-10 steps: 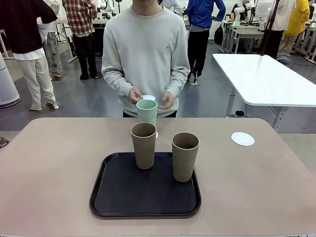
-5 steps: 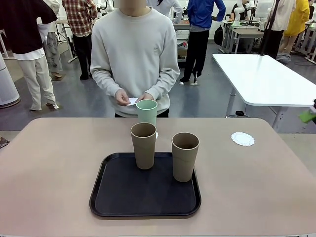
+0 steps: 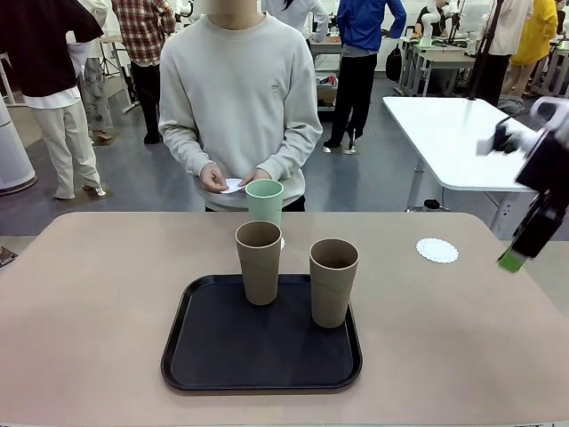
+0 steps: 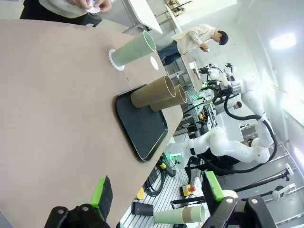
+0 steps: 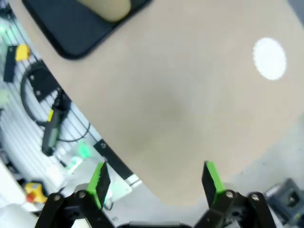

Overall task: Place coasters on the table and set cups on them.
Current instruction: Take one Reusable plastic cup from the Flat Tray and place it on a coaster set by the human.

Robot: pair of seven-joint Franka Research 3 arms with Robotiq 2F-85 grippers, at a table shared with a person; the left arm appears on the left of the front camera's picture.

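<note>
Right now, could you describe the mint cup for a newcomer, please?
Find the black tray on the tan table. Beyond its far edge stands one cup on a white coaster. It alone is pale mint; both tan cups stand on the tray.

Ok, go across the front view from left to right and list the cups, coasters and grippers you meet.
left tan cup → right tan cup → coaster → right gripper. The mint cup stands right behind the left tan cup, so it is left out.
</note>
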